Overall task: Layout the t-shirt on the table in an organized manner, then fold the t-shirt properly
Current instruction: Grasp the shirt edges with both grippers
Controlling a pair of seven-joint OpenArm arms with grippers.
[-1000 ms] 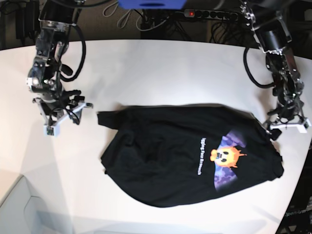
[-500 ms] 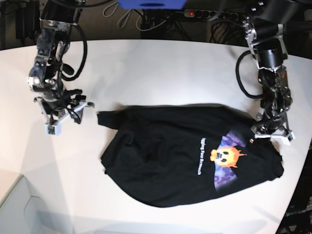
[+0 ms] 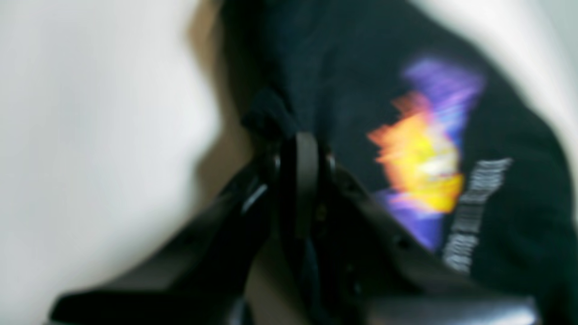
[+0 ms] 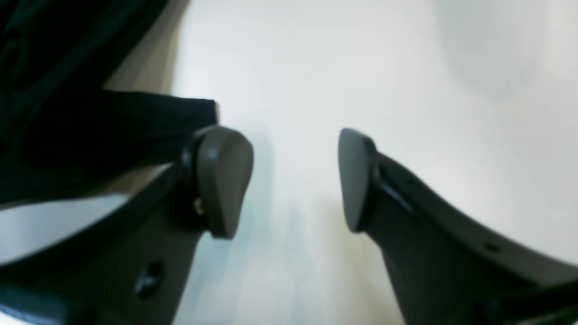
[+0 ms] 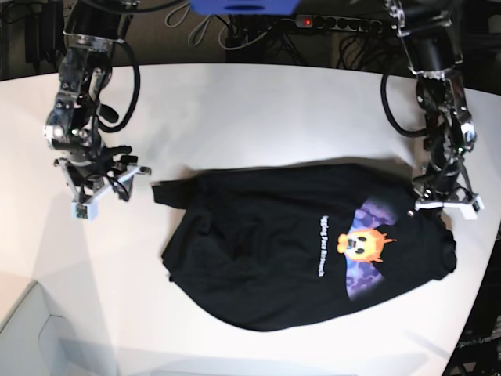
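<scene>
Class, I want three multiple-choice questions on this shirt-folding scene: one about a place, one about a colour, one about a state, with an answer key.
1. Where does the t-shirt lie?
A. On the white table
B. Hanging off a chair
C. In a basket

2. What colour is the figure in the middle of the shirt's print?
A. Green
B. Orange
C. Grey

3. How is the left hand?
A. Wide open above the table
B. Out of sight
C. Shut on the shirt's edge

Answers:
1 A: the base view shows the shirt lying on the tabletop.
2 B: orange shows against purple.
3 C: the left wrist view shows its fingers together with black cloth pinched; the right hand stands open.
</scene>
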